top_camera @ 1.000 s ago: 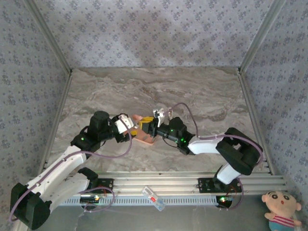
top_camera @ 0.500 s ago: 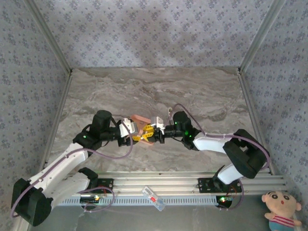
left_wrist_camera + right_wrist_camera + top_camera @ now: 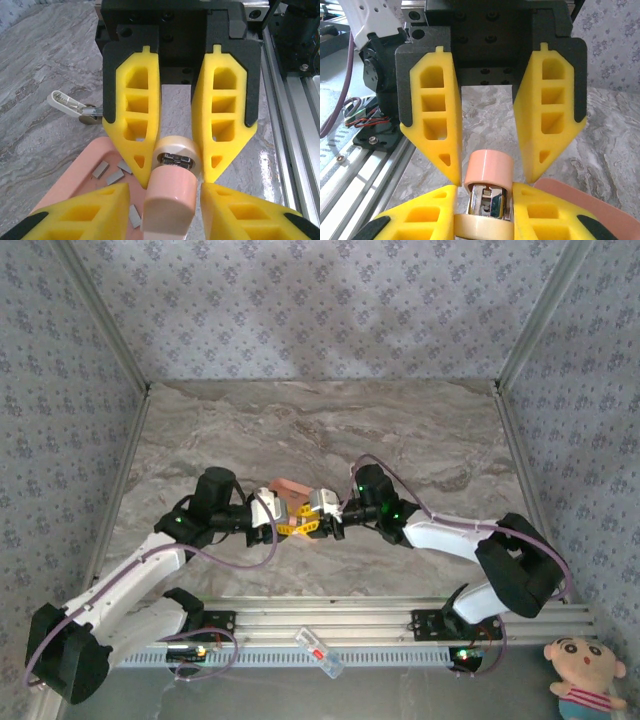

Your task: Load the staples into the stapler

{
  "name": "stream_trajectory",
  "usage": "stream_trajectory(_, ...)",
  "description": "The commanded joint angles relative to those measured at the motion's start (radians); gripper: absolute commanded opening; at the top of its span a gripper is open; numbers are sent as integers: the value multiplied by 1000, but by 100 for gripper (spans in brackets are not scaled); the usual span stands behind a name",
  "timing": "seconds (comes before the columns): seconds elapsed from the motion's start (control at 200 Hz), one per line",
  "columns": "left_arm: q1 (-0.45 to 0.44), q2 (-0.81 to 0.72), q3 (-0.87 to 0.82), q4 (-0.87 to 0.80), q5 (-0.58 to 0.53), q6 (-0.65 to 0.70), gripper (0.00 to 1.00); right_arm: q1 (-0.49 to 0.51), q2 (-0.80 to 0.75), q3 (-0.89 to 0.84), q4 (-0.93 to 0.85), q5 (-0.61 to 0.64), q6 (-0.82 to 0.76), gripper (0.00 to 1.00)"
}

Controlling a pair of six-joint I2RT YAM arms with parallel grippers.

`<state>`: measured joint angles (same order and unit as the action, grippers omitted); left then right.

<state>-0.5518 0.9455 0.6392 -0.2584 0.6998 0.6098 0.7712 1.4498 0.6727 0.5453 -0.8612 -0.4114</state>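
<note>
Top view, arms: left jaws and right jaws faced tip to tip over the pink tray (image 3: 291, 485) on the marble counter (image 3: 420, 430).
Left wrist, left jaws: set narrow, yellow fingers (image 3: 132, 115) on both sides of the stapler's (image 3: 168, 200) pink end.
Left wrist, staples: staples (image 3: 115, 176) lay loose in the tray, just beside the stapler.
Right wrist, right jaws: nearly closed, fingers (image 3: 432, 115) clamping the stapler's cream end.

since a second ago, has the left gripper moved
Yes. The left gripper has shifted right, toward the right arm, and slightly nearer the aluminium rail at the table's near edge.
</note>
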Motion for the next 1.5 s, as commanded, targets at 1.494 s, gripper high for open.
stream_trajectory(1.494,-20,59,65,-70,53,35,21,-16,-68,-2,62,-47,12,11)
